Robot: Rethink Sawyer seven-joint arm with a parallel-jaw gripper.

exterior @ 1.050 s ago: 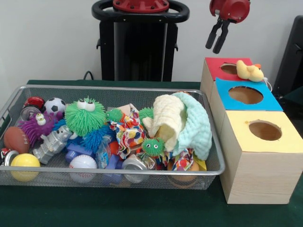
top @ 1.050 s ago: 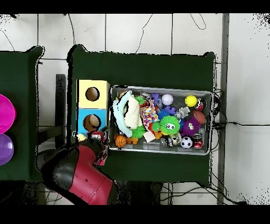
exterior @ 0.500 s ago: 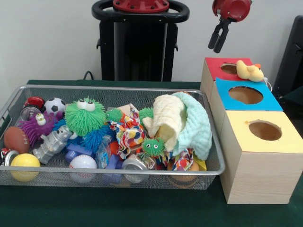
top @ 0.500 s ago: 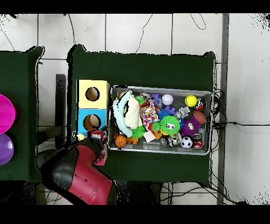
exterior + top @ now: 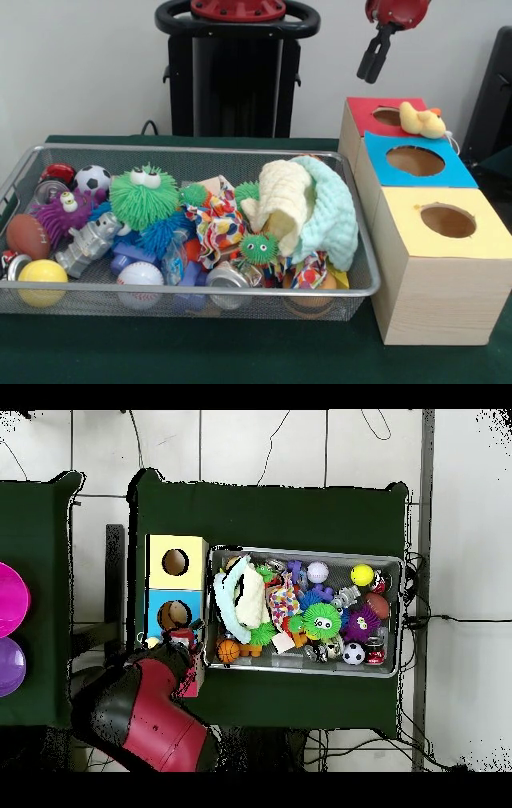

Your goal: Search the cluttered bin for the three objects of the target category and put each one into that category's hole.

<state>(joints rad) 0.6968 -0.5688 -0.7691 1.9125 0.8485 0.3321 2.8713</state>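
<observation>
The end effector hung high above the red-topped box, its two dark fingers pressed together and holding nothing. A yellow plush duck lay on the red top at the right-hand rim of its hole, not dropped through. The blue-topped box and the yellow-topped box stood in a row with it along the tabletop's right edge, touching the wire mesh bin. Inside the bin, a large green fuzzy creature sat left of centre, a small one near the front edge, a cream and mint cloth bunched at the right end, and a soccer ball near the far left corner.
</observation>
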